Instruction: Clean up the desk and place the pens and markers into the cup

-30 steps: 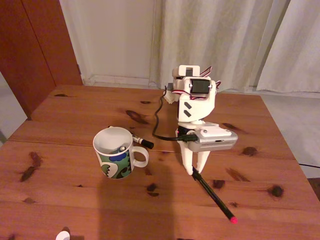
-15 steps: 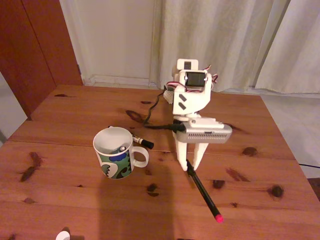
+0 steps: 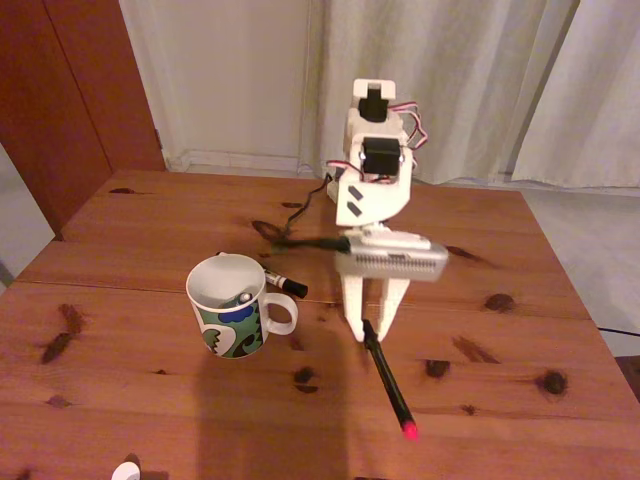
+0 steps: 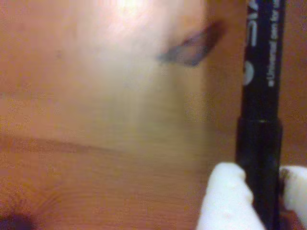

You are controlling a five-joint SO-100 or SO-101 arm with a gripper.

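White lettering runs along the long black pen point(image 4: 260, 96) in the wrist view: "Universal pen for" can be read in small type, beside larger letters cut off at the frame edge. The barrel is smooth, glossy black plastic with a step where a thicker section begins, and two rounded white plastic fingertips point(image 4: 225, 199) press against it from either side. In the fixed view the gripper point(image 3: 367, 328) pinches the pen's upper end, and the pen slants down and to the right, its pink-red tip point(image 3: 409, 431) low over the desk point(image 3: 150, 400); whether the tip touches the wood cannot be told. The desk is reddish-brown planks with dark knots, visible grain and a seam across it. The cup point(image 3: 232, 304), a glazed white ceramic mug with a handle and a green, blue and black swirl pattern, stands to the left of the gripper, with something small and dark showing inside. A black-capped marker point(image 3: 282, 282) lies on the desk just behind the cup.
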